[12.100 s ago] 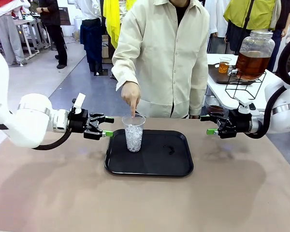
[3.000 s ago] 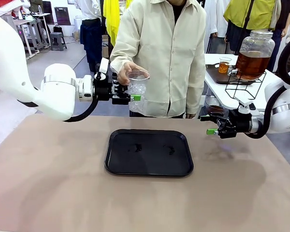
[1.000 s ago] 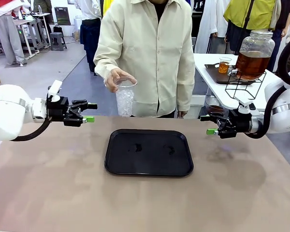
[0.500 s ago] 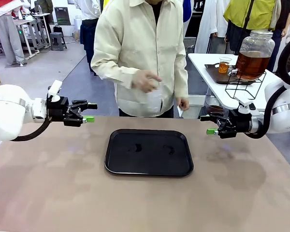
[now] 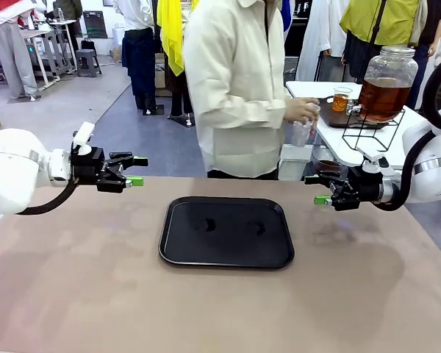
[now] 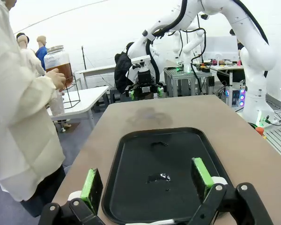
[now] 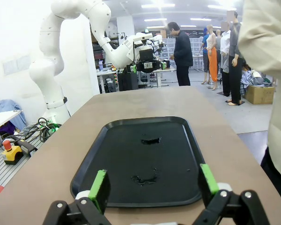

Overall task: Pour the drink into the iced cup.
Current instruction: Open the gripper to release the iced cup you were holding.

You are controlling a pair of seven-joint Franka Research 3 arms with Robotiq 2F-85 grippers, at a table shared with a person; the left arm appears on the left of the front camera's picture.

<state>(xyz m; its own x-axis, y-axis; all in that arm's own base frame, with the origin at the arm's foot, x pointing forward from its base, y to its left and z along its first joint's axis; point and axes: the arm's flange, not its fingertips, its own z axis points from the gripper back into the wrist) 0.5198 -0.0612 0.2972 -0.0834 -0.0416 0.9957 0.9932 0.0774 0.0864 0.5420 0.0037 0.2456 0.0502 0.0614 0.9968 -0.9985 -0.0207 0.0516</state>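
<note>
Amber-brown drink (image 5: 382,99) sits in a glass jar on a side desk, where the person holds the clear iced cup (image 5: 302,131); the left hand (image 5: 132,171) and right hand (image 5: 317,189), both spread and empty, should wait beside the black tray (image 5: 226,259).

Black tray (image 5: 226,232) bare mid-table; open table (image 5: 95,279) around it.

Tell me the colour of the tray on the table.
Black, with a few wet spots; the tray shows best in the front view.
</note>
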